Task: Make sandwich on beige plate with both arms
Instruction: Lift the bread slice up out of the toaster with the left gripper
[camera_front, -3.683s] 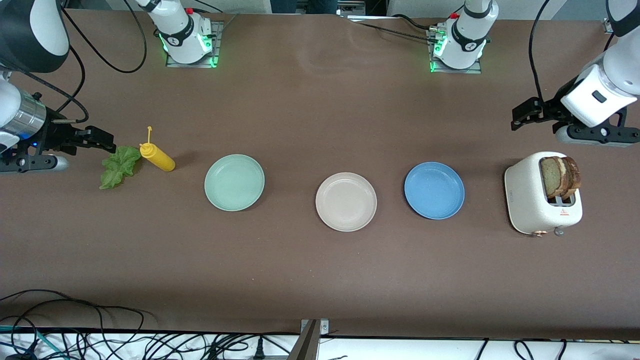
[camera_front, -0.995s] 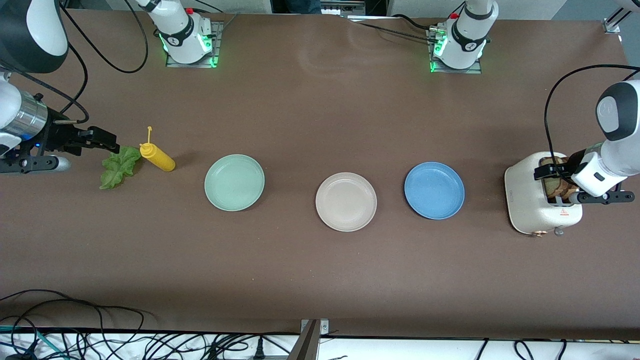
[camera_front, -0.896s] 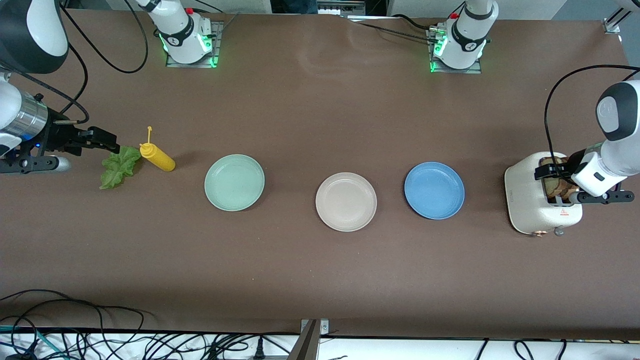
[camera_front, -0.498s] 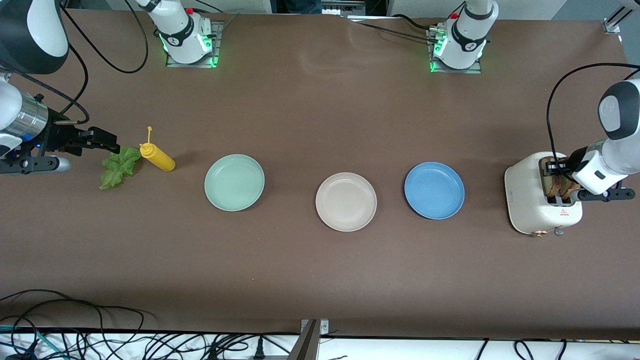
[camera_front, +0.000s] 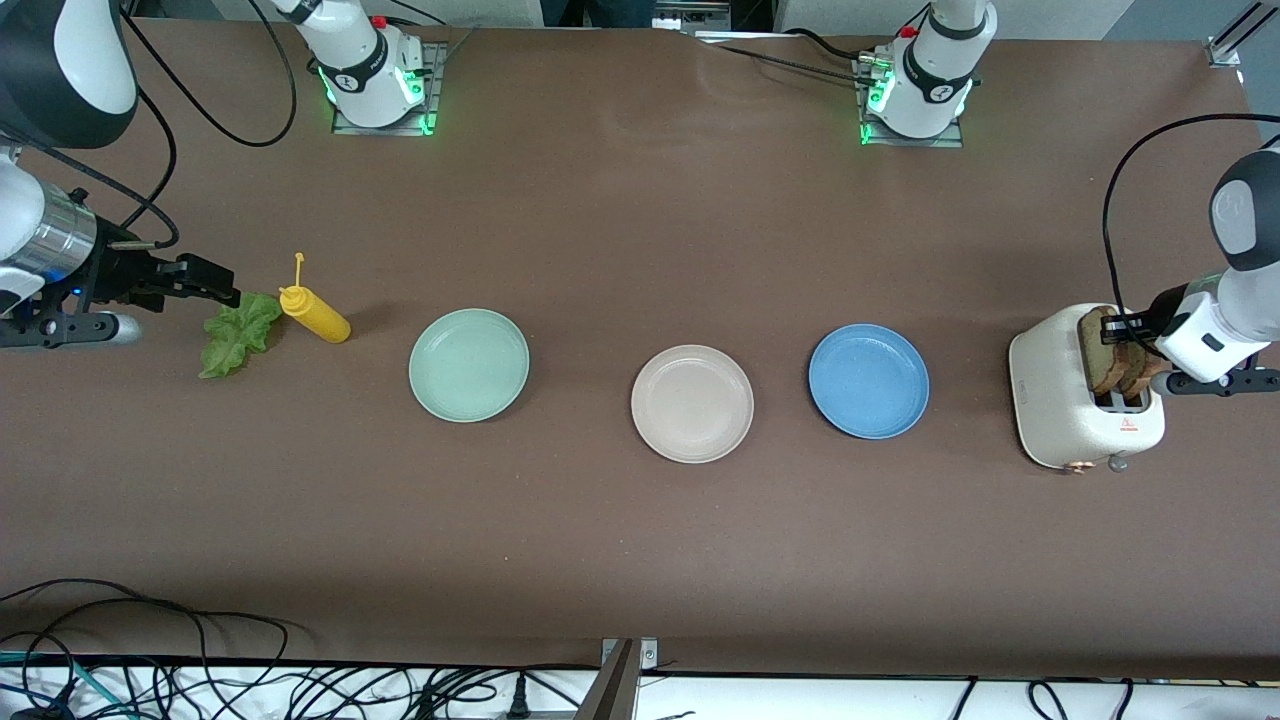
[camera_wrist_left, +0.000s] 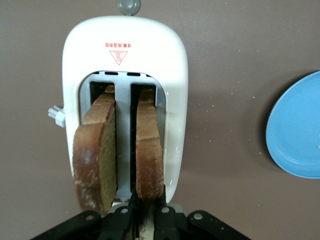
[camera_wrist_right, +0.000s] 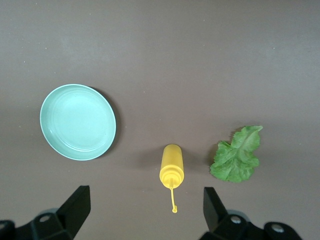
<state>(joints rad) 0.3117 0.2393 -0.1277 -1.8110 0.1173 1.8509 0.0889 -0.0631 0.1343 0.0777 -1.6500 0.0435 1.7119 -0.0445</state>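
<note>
Left gripper (camera_wrist_left: 145, 212): over the toaster (camera_front: 1060, 395) at the left arm's end, fingers pinching one bread slice (camera_wrist_left: 149, 150) standing in its slot.
Right gripper (camera_wrist_right: 145, 210): waits, fingers spread, over the table near the lettuce leaf (camera_front: 238, 333).
Beige plate (camera_front: 692, 403): mid-table, between the mint green plate (camera_front: 468, 364) and the blue plate (camera_front: 868, 380).

The left end effector (camera_wrist_left: 142, 216), which a few seconds ago hung clear of the toaster (camera_front: 1060, 400) toward the robots' bases, has come down over its slots. Its fingers have closed on the bread slice (camera_wrist_left: 149, 155) in the slot nearer the blue plate (camera_front: 868, 380). In the last half second that slice has risen a little in its slot, and the left arm has drawn slightly away from the toaster.
</note>
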